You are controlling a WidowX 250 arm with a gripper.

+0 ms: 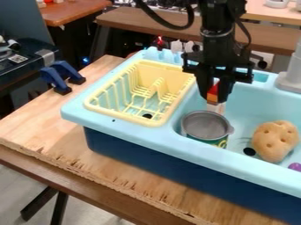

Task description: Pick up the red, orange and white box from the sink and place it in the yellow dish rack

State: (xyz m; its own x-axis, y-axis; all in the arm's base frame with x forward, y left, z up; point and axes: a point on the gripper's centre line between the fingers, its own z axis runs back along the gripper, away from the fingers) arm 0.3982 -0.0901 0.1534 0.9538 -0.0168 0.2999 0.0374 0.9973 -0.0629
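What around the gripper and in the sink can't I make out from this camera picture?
Camera view:
- Red, orange and white item in the gripper: partly covered by the fingers, too small to identify.
- Metal can: base hidden by the sink's front rim; contents, if any, too blurred.
- Purple object: cut off by the right edge.

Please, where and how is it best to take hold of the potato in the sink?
Best from straight above, I think, across the middle of the potato: it looks nearly round, and its top is uncovered. One finger should go down each side, one of them near the dark drain hole. The hand should first free itself of the red and orange thing.
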